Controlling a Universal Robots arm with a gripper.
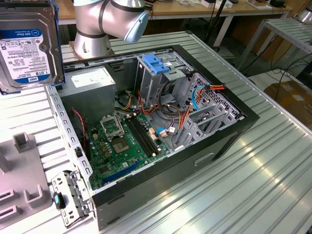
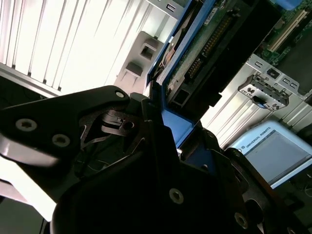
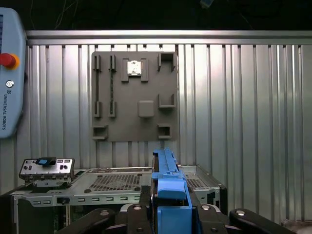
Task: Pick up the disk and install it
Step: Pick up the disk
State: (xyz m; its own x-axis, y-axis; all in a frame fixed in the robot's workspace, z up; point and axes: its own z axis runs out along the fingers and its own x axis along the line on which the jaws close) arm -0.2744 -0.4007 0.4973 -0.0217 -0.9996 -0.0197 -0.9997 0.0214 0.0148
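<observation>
The disk (image 1: 27,46) hangs in the air at the exterior view's upper left, above the table's left side and beside the open computer case (image 1: 234,122). Its silver face and white label with a blue band face the camera. In the first wrist view its blue carrier rail (image 3: 167,180) stands edge-on between the black fingers of my gripper (image 3: 168,207). The second wrist view looks along the disk's underside, with its green circuit board (image 2: 209,46), and my gripper (image 2: 173,124) is partly open around the blue frame.
Inside the case are a motherboard (image 1: 122,141), a grey power supply (image 1: 92,87) and a drive cage topped by a bare blue bracket (image 1: 156,63). A grey fixture plate (image 1: 19,185) lies left of the case. A teach pendant (image 3: 9,73) rests nearby.
</observation>
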